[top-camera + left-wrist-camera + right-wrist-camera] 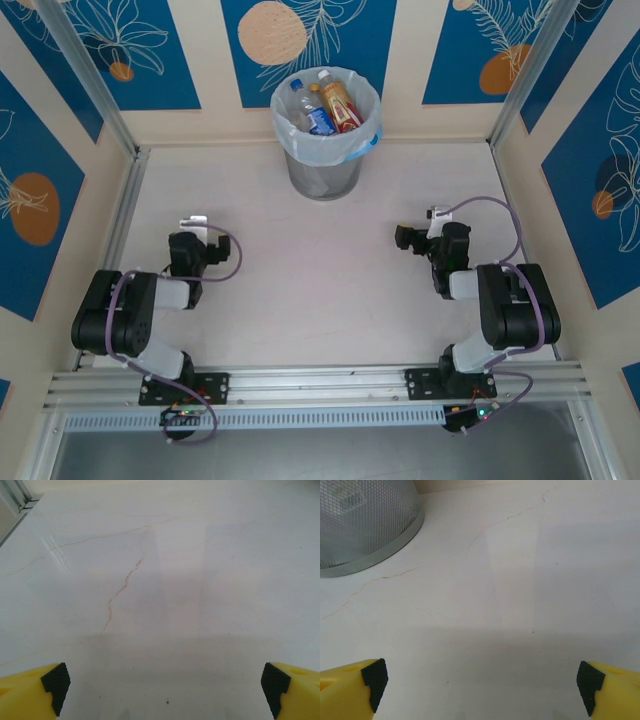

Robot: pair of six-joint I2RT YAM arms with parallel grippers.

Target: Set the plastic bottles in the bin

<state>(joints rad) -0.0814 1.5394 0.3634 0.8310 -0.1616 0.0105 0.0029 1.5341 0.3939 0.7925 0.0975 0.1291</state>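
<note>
Looks finished: the plastic bottles (322, 108) in view all sit in the bin (322, 178), well ahead of the left claw (165, 680) and right claw (482, 680), both gaping wide, empty, low over the surface (320, 300)

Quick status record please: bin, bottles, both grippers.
bin: upright at the table's far centre, bag-lined
plastic bottles: at least three inside the bin, exact count unclear
left gripper: open, holding nothing, over bare table
right gripper: open, holding nothing, bin ahead to its left
</note>
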